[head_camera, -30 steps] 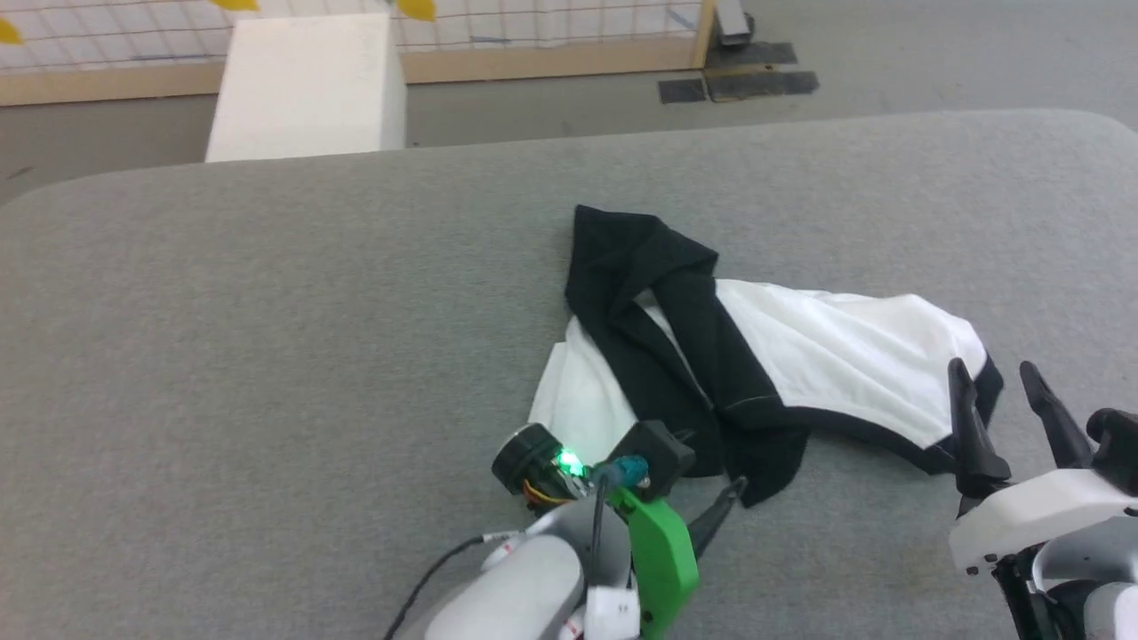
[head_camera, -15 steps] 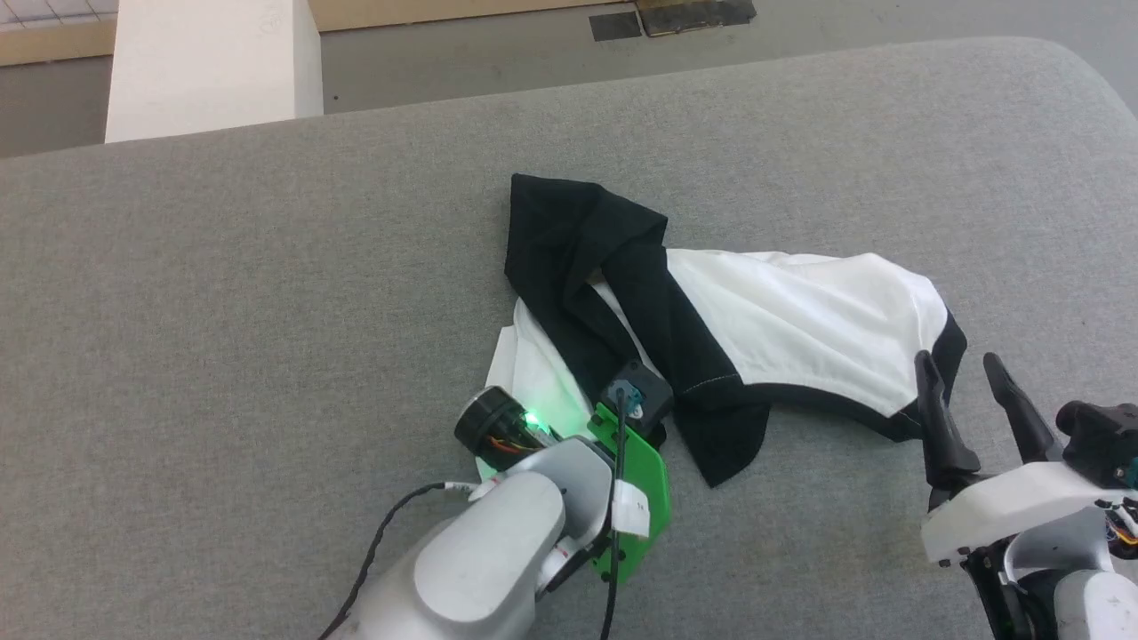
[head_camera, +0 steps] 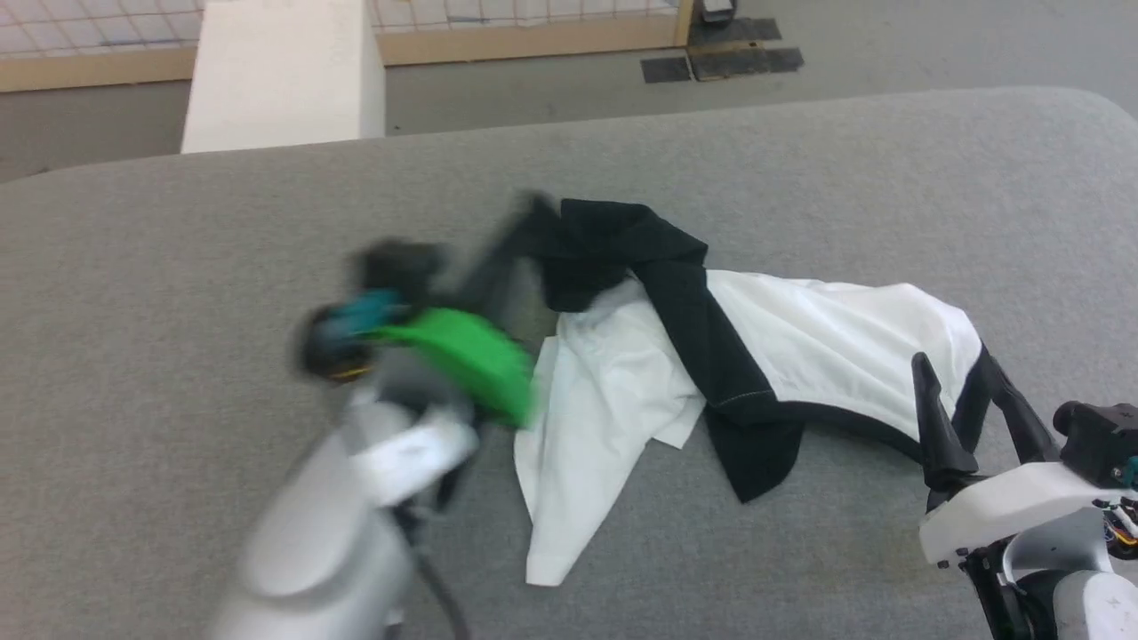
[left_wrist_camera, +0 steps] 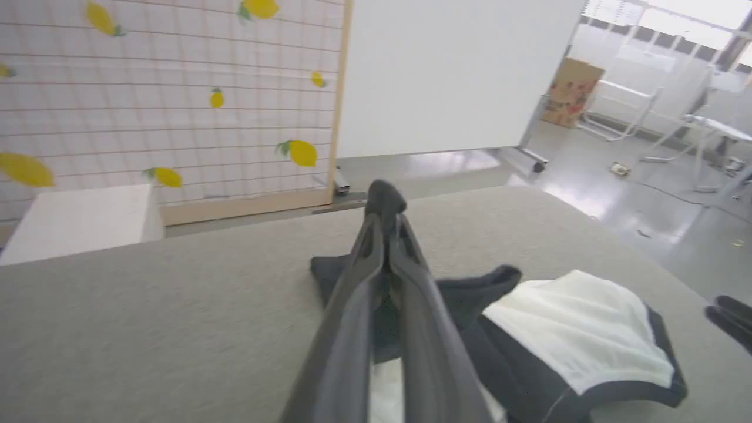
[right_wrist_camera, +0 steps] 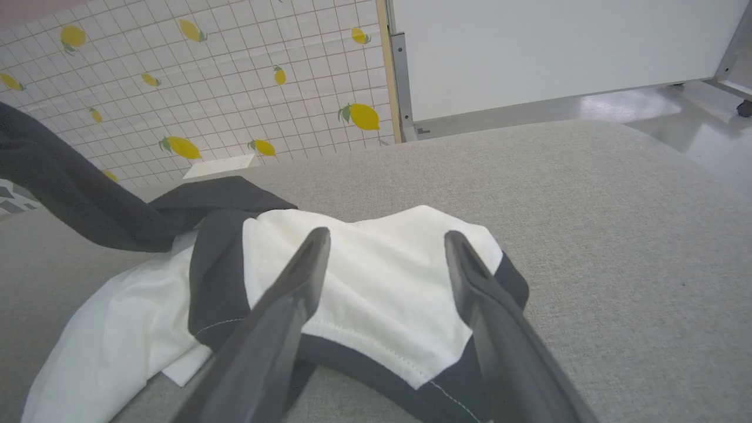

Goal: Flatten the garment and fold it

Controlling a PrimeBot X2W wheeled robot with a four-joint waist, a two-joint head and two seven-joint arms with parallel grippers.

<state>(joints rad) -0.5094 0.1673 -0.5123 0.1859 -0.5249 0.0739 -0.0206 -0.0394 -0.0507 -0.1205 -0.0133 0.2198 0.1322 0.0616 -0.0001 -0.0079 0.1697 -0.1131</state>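
One garment (head_camera: pixel 827 347), white with black sleeves and trim, lies crumpled right of centre on the grey cloth-covered table (head_camera: pixel 178 231). One white flap points at the near edge. One black sleeve is bunched at the far side. The left gripper (head_camera: pixel 524 218), blurred in the head view, has its two fingers pressed together over that sleeve, and its cloth is caught between them. The right gripper (head_camera: pixel 956 369) has its fingers spread at the black-trimmed right end of the garment. One white box (head_camera: pixel 280 76) stands beyond the table.
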